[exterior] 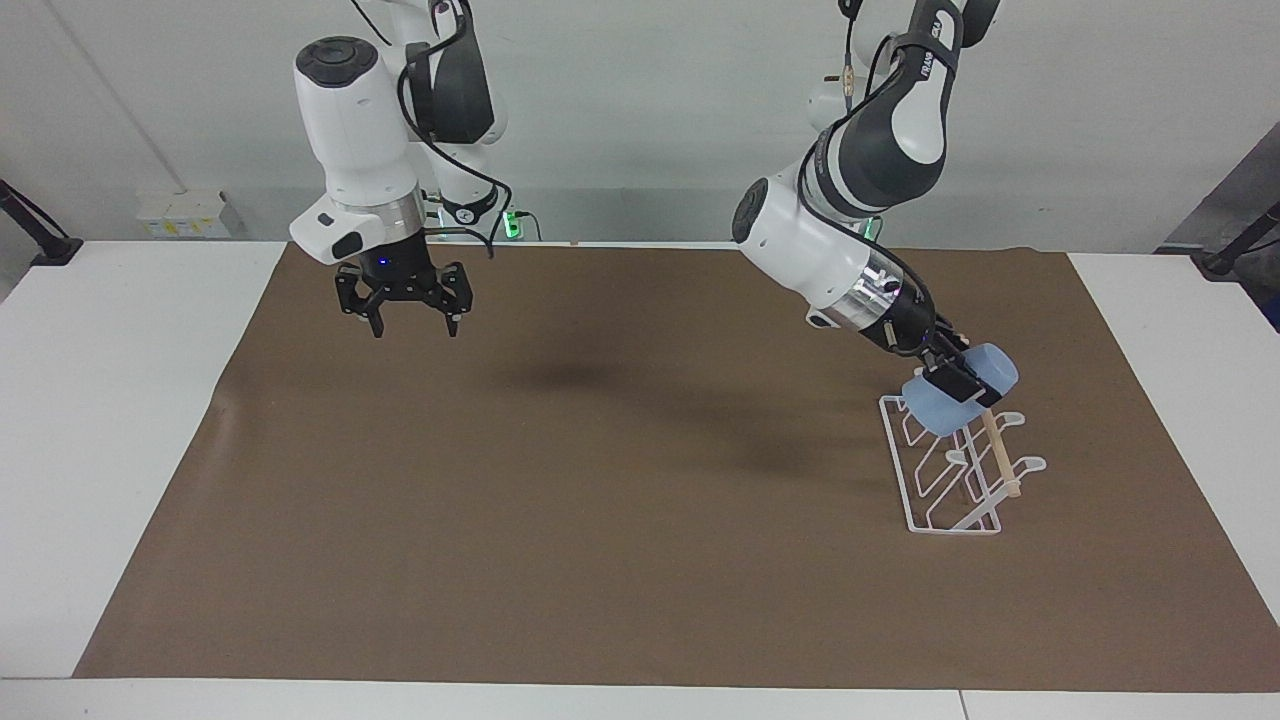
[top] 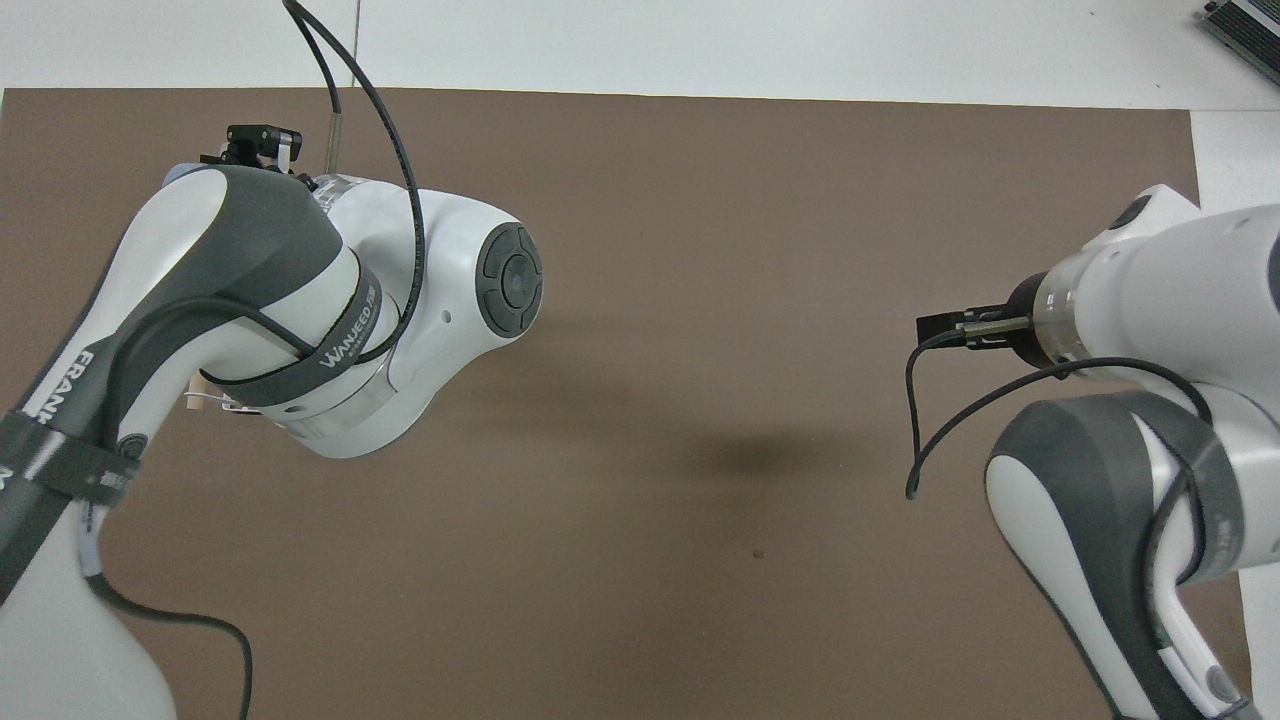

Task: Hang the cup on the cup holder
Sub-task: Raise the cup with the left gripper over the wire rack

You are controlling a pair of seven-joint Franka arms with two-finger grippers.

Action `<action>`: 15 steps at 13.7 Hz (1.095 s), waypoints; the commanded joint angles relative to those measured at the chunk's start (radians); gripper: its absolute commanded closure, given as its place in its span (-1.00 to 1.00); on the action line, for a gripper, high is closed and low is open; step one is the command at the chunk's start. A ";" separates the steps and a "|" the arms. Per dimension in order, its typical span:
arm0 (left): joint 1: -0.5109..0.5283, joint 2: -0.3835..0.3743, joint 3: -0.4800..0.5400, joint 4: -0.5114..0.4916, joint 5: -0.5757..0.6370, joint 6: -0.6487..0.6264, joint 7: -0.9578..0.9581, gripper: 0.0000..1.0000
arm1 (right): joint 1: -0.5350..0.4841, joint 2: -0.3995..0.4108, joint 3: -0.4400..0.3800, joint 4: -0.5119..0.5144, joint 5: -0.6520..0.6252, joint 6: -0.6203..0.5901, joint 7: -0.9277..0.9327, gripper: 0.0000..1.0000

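Note:
The light blue cup [exterior: 928, 408] lies tilted on its side in my left gripper [exterior: 955, 380], which is shut on it. The cup hangs over the end of the cup holder [exterior: 945, 490] nearest the robots, a white wire rack with a wooden dowel [exterior: 1000, 455] along its top. The cup's lower edge overlaps the rack's top prongs; I cannot tell whether it touches them. My right gripper [exterior: 405, 310] is open and empty, waiting above the mat at the right arm's end. In the overhead view the left arm hides the rack and nearly all of the cup [top: 176, 172].
A brown mat [exterior: 600, 520] covers most of the white table [exterior: 90, 400]. The rack stands on the mat toward the left arm's end.

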 commanded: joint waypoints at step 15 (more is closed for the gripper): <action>0.088 0.078 0.001 -0.024 0.035 0.098 -0.080 1.00 | -0.003 -0.024 -0.030 0.130 0.075 -0.200 -0.017 -1.00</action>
